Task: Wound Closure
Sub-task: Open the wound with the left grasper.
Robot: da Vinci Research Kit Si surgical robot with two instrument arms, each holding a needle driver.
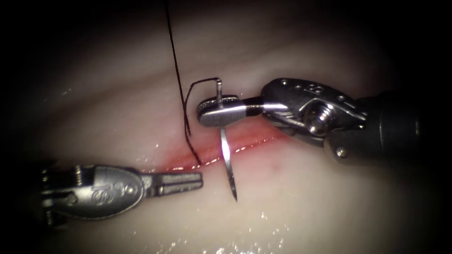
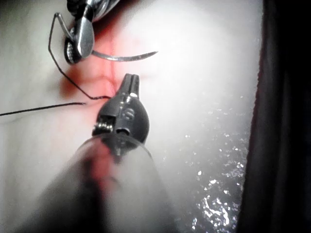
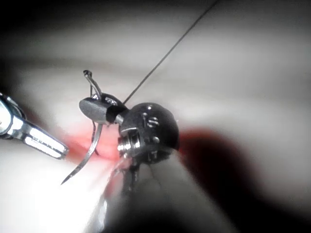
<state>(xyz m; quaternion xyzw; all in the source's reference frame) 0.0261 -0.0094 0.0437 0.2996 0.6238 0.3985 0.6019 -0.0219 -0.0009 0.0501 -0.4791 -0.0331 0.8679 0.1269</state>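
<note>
The setting is a pale, wet slab of tissue (image 1: 329, 207) under strong light, dark at the margins. A cut (image 1: 245, 143) runs across it from about 8 o'clock to 2 o'clock, lined with red fluid (image 1: 256, 136).

Your right tool (image 1: 217, 112) enters from 3 o'clock. Its jaws are clamped on the needle (image 1: 226, 155), gripping it close to the thread end, not far below the swage. From the grip the needle runs toward 6 o'clock, crosses over the cut, and ends with its point free above the tissue at the near edge. The wrist views confirm the curve and the bare tip; the needle is not in the tissue.

The thread (image 1: 175, 61) leaves the needle's top end, arcs over toward 9 o'clock, drops along the left of the right tool and enters the cut just left of the needle. A second strand rises from a free end short of that spot, above the cut, toward 12 o'clock and leaves the endoscope view.

Your left tool (image 1: 190, 181) comes in from 8 o'clock. Its jaws are together and hold nothing. The tip lies just below the cut, near the needle's shaft at 9 o'clock of it, not touching it. The left wrist view shows this tip beside the place where the thread enters the cut.
</note>
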